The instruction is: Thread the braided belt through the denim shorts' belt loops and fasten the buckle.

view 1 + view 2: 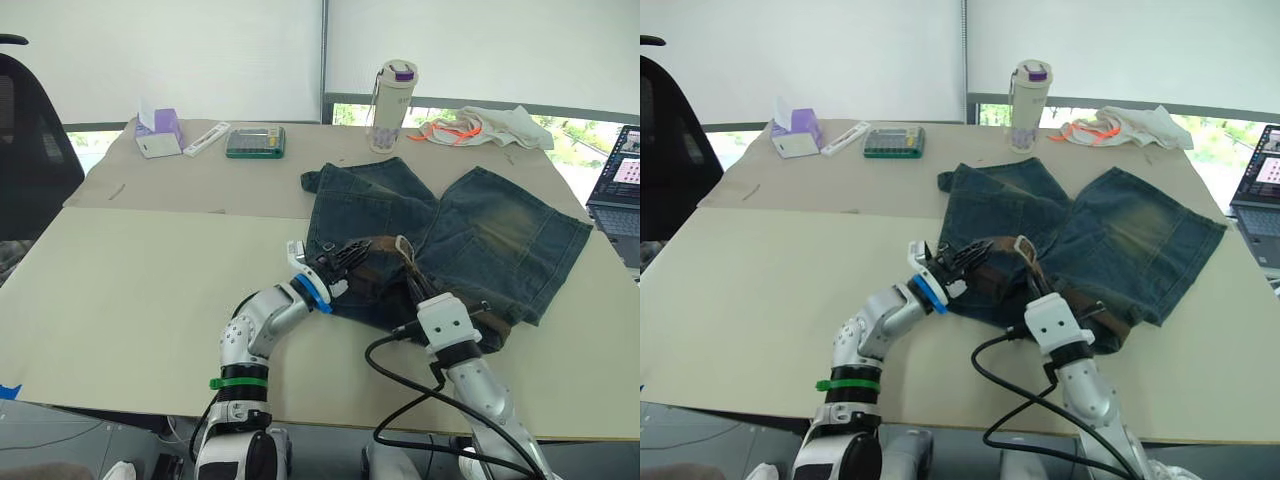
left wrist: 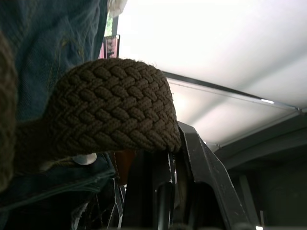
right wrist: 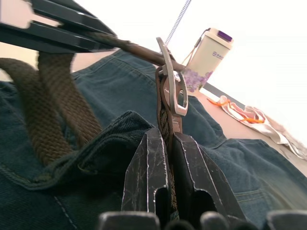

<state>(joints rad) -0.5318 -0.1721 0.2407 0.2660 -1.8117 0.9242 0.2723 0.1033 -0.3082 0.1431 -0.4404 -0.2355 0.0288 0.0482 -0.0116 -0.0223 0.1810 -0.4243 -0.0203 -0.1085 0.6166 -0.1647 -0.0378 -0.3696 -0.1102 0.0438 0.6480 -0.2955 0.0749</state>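
The denim shorts (image 1: 500, 230) lie flat on the table, waistband toward me. The braided belt (image 1: 380, 244) arcs above the waistband between my two grippers, and more of it runs along the waistband (image 1: 490, 325). My left gripper (image 1: 350, 256) is shut on the woven strap (image 2: 115, 110). My right gripper (image 3: 165, 143) is shut on the strap just below the silver buckle (image 3: 173, 91), which stands upright above its fingers. In the right wrist view the left gripper's fingers (image 3: 57, 28) clamp the strap beside the buckle. I cannot make out the belt loops.
At the table's far side stand a bottle (image 1: 392, 92), a white cloth with orange cord (image 1: 480, 125), a green box (image 1: 255, 141), a white stick (image 1: 206, 138) and a purple tissue box (image 1: 160, 130). A laptop (image 1: 620, 180) sits right, a black chair (image 1: 30, 150) left.
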